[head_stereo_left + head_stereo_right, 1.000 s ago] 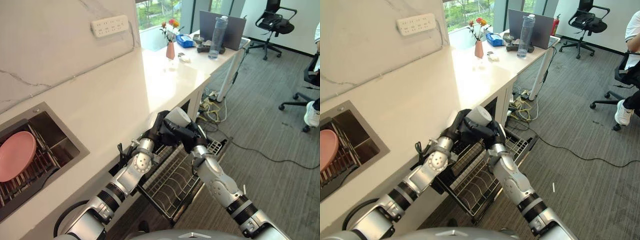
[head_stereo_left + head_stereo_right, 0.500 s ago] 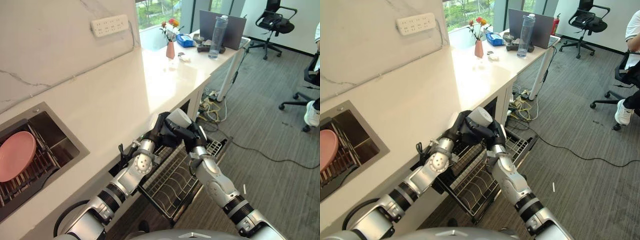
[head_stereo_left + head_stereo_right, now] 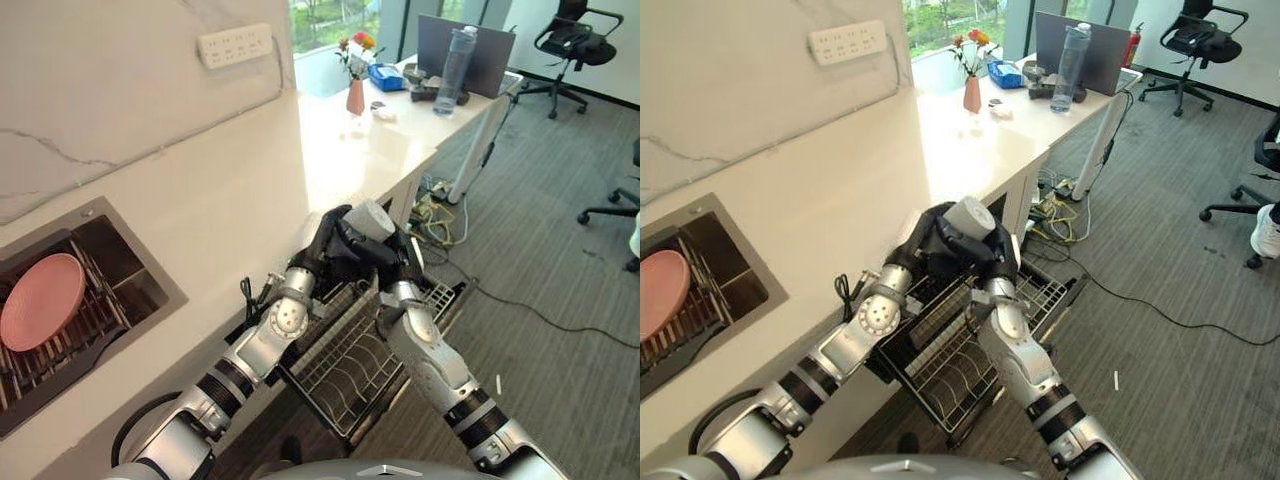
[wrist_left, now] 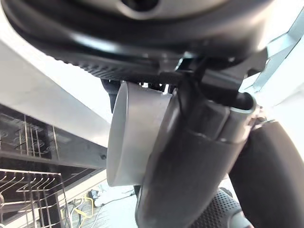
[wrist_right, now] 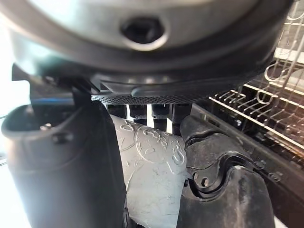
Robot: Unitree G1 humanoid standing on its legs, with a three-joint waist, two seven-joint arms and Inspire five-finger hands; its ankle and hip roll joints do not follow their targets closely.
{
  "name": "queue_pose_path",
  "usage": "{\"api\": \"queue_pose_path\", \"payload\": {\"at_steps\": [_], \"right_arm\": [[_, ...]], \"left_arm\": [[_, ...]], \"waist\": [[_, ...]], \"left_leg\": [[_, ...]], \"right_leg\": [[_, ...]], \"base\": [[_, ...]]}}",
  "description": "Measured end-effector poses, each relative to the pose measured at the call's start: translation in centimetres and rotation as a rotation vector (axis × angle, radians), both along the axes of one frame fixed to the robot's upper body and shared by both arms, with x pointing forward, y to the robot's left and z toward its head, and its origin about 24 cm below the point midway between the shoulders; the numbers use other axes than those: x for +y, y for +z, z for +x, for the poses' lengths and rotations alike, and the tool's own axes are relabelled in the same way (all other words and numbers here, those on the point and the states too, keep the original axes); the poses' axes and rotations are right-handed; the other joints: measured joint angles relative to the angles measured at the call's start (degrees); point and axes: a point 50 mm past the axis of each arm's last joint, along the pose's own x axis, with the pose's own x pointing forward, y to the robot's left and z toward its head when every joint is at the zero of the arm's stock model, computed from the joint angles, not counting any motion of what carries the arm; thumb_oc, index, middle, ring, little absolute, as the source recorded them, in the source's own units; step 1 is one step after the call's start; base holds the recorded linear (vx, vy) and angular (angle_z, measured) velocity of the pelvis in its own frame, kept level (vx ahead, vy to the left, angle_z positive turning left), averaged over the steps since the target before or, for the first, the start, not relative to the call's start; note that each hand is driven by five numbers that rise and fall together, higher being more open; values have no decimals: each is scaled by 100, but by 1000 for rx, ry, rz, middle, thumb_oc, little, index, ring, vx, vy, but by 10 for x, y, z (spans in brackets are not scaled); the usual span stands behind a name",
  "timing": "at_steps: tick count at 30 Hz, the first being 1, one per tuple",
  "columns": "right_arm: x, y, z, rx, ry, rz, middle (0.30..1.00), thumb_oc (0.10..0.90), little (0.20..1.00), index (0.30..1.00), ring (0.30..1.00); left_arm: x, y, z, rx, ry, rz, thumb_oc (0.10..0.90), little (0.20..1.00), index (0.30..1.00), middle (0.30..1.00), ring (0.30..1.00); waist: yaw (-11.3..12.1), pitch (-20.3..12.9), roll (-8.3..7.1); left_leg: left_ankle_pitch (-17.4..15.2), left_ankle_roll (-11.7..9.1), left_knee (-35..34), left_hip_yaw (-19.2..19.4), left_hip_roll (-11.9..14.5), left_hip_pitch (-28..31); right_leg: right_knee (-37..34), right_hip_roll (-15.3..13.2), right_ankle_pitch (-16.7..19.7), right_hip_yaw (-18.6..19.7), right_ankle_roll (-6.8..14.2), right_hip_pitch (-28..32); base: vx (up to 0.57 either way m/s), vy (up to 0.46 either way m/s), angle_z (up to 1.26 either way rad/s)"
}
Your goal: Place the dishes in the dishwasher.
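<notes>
My left hand opens to release the grey cup and my right hand clasps it at the desk edge above the open dishwasher rack, while the pink plate waits in the sink.

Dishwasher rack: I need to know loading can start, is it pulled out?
Pulled out: the wire rack extends past the counter edge, below both hands.

My two hands cover most of the grey cup. The sink's left end and the pink plate are cut off.
</notes>
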Motion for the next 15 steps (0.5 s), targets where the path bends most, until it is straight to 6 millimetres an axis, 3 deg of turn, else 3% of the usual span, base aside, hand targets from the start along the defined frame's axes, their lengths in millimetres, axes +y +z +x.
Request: {"api": "queue_pose_path", "payload": {"at_steps": [2, 5, 6, 7, 9, 13, 15], "right_arm": [[-2, 9, 1, -19, -50, 49, 300, 400, 300, 300, 300], [-21, 33, 5, -105, -209, 202, 300, 400, 300, 300, 300], [-32, 44, 5, -158, -275, 250, 300, 400, 300, 300, 300], [-57, 66, 3, -273, -392, 310, 300, 400, 300, 300, 300], [-83, 80, -1, -369, -521, 337, 300, 400, 300, 300, 300], [-111, 86, -9, -435, -670, 352, 300, 400, 300, 300, 300], [-111, 83, -9, -422, -662, 341, 300, 400, 300, 300, 300]], "left_arm": [[0, 7, -1, -28, -9, -24, 800, 900, 900, 900, 900], [1, 5, -7, -19, -15, -44, 800, 900, 900, 900, 900], [5, -1, -10, 5, -14, -40, 800, 900, 900, 900, 900], [16, -16, -19, 71, 13, -45, 800, 900, 900, 900, 900], [28, -20, -29, 85, 21, -52, 800, 900, 900, 900, 900], [53, -24, -45, 116, 67, -127, 800, 900, 900, 900, 900], [58, -25, -47, 137, 70, -177, 800, 900, 900, 900, 900]], "waist": [[53, 8, 12], [127, 8, 14], [174, 8, 16], [185, 10, 18], [199, 12, 17], [187, 19, 32], [195, 23, 33]], "left_leg": [[-21, 4, -1, -1, -8, -1], [-34, 9, -1, -22, -24, 12], [-35, 10, -1, -44, -35, 13], [-31, 16, 0, -85, -67, 19], [-15, 30, 3, -118, -85, 23], [-20, 25, 1, -118, -84, 76], [-28, 21, -1, -105, -84, 67]], "right_leg": [[-12, -5, 0, -18, 0, 18], [-31, -14, 0, -50, 0, 52], [-32, -19, 0, -50, 0, 65], [-31, -43, 0, -62, 0, 67], [-6, -54, 0, -83, 0, 74], [31, -62, -5, -73, 7, 107], [18, -64, -28, -64, 37, 107]], "base": [[21, -24, 7], [14, -15, 7], [18, -21, 12], [16, -17, 14], [21, -16, 11], [6, -11, 0], [-7, -8, -5]]}}
